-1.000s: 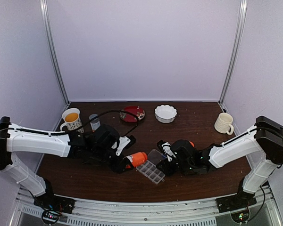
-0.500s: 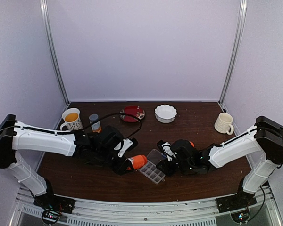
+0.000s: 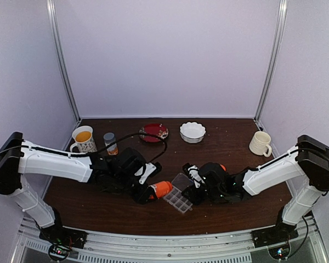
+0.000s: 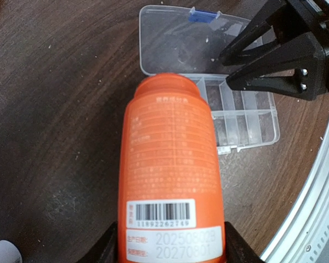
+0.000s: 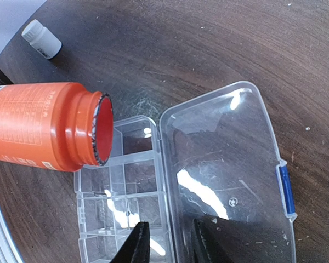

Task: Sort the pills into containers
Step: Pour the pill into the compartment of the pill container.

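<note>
An orange pill bottle [image 3: 161,189] [image 4: 172,181] lies nearly flat in the air, and my left gripper [image 4: 171,249] is shut on its base end. Its open mouth [image 5: 101,131] hangs over a far corner cell of the clear pill box [image 3: 179,201] [image 5: 126,186], whose containers look bare. The box's hinged lid [image 5: 225,164] lies open flat on the table. My right gripper [image 5: 167,241] [image 4: 226,70] straddles the hinge wall, one finger in the tray and one over the lid, part open. No pills show; the bottle's inside is hidden.
At the back stand a white scalloped bowl [image 3: 192,131], a red plate [image 3: 153,132], a mug of orange liquid [image 3: 83,139] and a small bottle [image 3: 110,143]. A cream mug [image 3: 260,143] is at the right. A small white bottle [image 5: 41,39] stands beyond the box.
My left arm has dipped a little and kept the orange bottle's mouth over the pill box. The right arm and the box have stayed put.
</note>
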Robot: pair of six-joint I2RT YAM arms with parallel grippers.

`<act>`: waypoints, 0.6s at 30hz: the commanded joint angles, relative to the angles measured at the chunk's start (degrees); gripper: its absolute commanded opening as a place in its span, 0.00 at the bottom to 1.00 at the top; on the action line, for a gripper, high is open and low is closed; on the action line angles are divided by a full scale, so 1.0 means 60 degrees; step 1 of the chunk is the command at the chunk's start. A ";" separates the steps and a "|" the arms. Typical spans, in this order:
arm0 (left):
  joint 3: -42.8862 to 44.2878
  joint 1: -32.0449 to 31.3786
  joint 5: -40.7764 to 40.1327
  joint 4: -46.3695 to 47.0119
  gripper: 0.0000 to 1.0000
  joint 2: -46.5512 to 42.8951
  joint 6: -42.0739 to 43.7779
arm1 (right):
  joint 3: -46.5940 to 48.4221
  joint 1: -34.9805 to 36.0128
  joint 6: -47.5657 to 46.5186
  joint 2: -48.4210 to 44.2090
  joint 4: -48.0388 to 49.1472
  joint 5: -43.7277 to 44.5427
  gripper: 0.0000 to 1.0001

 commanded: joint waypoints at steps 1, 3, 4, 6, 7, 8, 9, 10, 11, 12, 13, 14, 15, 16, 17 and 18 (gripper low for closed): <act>0.0373 -0.0021 -0.0001 -0.0412 0.00 -0.0155 -0.0048 | 0.0207 0.0081 -0.0054 0.0084 -0.0022 0.0141 0.28; 0.0545 -0.0032 -0.0033 -0.0667 0.00 -0.0397 -0.0034 | 0.0199 0.0086 -0.0050 0.0094 -0.0017 0.0132 0.28; 0.0608 -0.0025 -0.0057 -0.0756 0.00 -0.0517 -0.0034 | 0.0201 0.0082 -0.0060 0.0095 -0.0012 0.0140 0.28; 0.0682 -0.0033 -0.0081 -0.0826 0.00 -0.0646 -0.0034 | 0.0213 0.0082 -0.0061 0.0095 -0.0022 0.0141 0.28; 0.0704 -0.0029 -0.0096 -0.0828 0.00 -0.0667 -0.0034 | 0.0215 0.0078 -0.0061 0.0104 -0.0021 0.0122 0.28; 0.0720 -0.0029 -0.0107 -0.0827 0.00 -0.0662 -0.0034 | 0.0226 0.0078 -0.0061 0.0109 -0.0034 0.0120 0.28; 0.0738 -0.0023 -0.0105 -0.0827 0.00 -0.0616 -0.0034 | 0.0228 0.0074 -0.0061 0.0110 -0.0038 0.0120 0.28; 0.0742 -0.0032 -0.0101 -0.0814 0.00 -0.0519 -0.0034 | 0.0228 0.0076 -0.0061 0.0123 -0.0027 0.0118 0.28; 0.0743 -0.0033 -0.0088 -0.0783 0.00 -0.0419 -0.0034 | 0.0228 0.0076 -0.0058 0.0124 -0.0026 0.0116 0.28; 0.0750 -0.0033 -0.0066 -0.0781 0.00 -0.0287 -0.0046 | 0.0228 0.0074 -0.0061 0.0112 -0.0027 0.0125 0.28; 0.0775 -0.0033 -0.0045 -0.0805 0.00 -0.0155 -0.0055 | 0.0228 0.0077 -0.0061 0.0110 -0.0031 0.0124 0.28; 0.0817 -0.0033 0.0009 -0.0850 0.00 -0.0025 -0.0062 | 0.0230 0.0074 -0.0061 0.0115 -0.0037 0.0124 0.28; 0.0884 -0.0032 0.0036 -0.0965 0.00 0.0130 -0.0085 | 0.0228 0.0074 -0.0057 0.0103 -0.0040 0.0124 0.28; 0.0958 -0.0022 0.0028 -0.1067 0.00 0.0192 -0.0111 | 0.0219 0.0077 -0.0061 0.0098 -0.0040 0.0118 0.28; 0.1013 -0.0028 0.0040 -0.1166 0.00 0.0207 -0.0120 | 0.0214 0.0083 -0.0061 0.0096 -0.0047 0.0125 0.28; 0.1075 -0.0032 0.0040 -0.1268 0.00 0.0188 -0.0121 | 0.0214 0.0077 -0.0061 0.0099 -0.0043 0.0124 0.28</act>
